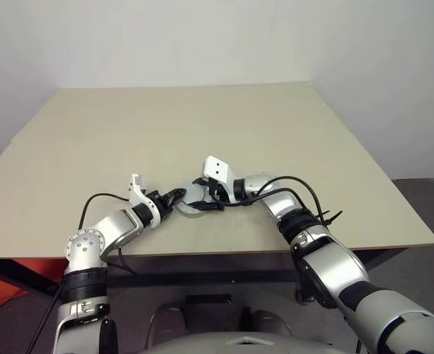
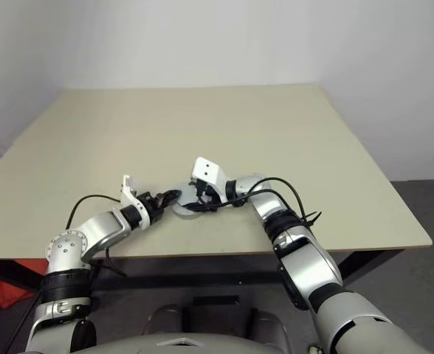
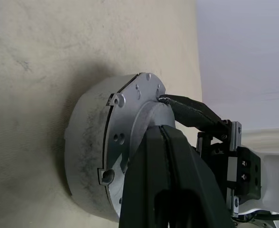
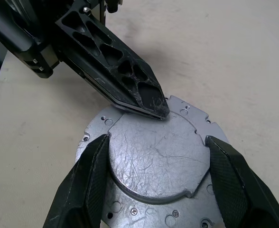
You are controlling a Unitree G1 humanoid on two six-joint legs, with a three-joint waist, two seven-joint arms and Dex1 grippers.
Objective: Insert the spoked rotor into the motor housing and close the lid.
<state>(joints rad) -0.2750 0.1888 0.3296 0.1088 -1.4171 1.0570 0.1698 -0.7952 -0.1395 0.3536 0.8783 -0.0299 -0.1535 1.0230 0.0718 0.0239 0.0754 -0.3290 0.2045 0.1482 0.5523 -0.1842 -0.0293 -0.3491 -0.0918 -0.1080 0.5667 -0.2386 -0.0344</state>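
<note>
The motor housing [image 3: 85, 142] sits on the table near its front edge as a round grey puck. The lid [image 4: 156, 159] lies flat on top of it, a scratched grey disc with a raised round middle. My right gripper [image 4: 158, 142] reaches in from the right; its fingers [image 4: 89, 180] press against both sides of the lid's raised middle. My left gripper [image 4: 153, 105] comes from the left, shut, with its tip resting on the lid's edge. The same group shows in the left eye view, with the lid [image 1: 193, 196] between the two grippers. The spoked rotor is hidden.
The beige table [image 1: 202, 125] stretches far back and to both sides of the housing. Its front edge [image 1: 202, 254] runs just below the arms. Black cables hang from both wrists.
</note>
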